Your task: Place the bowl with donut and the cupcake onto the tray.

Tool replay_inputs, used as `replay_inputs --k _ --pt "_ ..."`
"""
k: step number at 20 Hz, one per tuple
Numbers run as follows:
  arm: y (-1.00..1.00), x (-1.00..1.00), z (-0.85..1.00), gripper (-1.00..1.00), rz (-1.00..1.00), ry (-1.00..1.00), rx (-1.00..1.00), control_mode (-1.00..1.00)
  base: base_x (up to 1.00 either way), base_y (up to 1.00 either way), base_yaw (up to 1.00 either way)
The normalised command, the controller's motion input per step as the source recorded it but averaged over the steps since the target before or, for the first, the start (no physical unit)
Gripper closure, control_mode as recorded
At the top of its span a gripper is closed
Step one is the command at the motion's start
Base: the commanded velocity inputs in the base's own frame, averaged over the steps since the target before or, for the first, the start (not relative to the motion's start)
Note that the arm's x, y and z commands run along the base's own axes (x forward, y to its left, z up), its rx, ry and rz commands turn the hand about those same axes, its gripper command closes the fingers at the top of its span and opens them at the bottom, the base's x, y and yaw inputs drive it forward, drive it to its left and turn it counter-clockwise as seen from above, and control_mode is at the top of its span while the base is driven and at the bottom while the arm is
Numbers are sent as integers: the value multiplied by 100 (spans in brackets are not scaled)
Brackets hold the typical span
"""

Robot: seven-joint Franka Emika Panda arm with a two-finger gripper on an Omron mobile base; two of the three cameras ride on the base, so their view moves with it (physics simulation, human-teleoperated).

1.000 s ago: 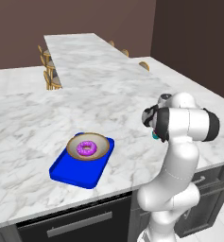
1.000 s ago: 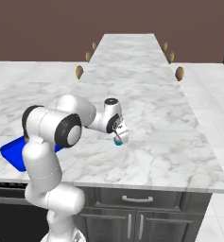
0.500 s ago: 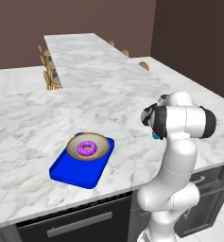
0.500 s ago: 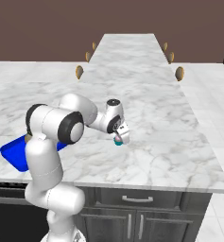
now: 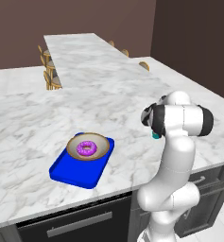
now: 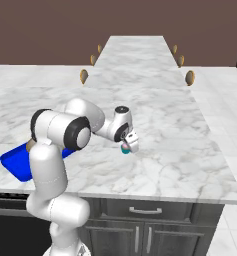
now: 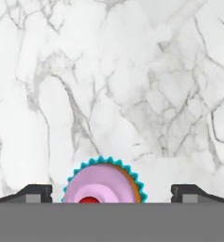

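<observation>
Claw (image 6: 126, 145) over cupcake (image 6: 124, 149); tray (image 6: 17, 162) left

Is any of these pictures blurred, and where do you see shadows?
Left base view: sharp, with no shadow beside the tray. Right base view: sharp, evenly lit, no glare. Hand view: sharp marble; the cupcake is cut off at the bottom edge, between the fingers.

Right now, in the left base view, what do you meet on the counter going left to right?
Tray → bowl with the donut in it, on the tray → open gripper over the cupcake.
</observation>
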Motion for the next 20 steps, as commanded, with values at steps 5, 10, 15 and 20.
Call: replay_inputs --k 5,10,15,20 --pt "0 0 0 100 0 0 0 -100 0 0 0" --pt "0 0 10 100 0 0 1 -100 0 0 0" --pt "0 0 25 100 0 0 1 -100 0 0 0" --pt "0 -13 54 100 1 0 4 -100 0 0 0"
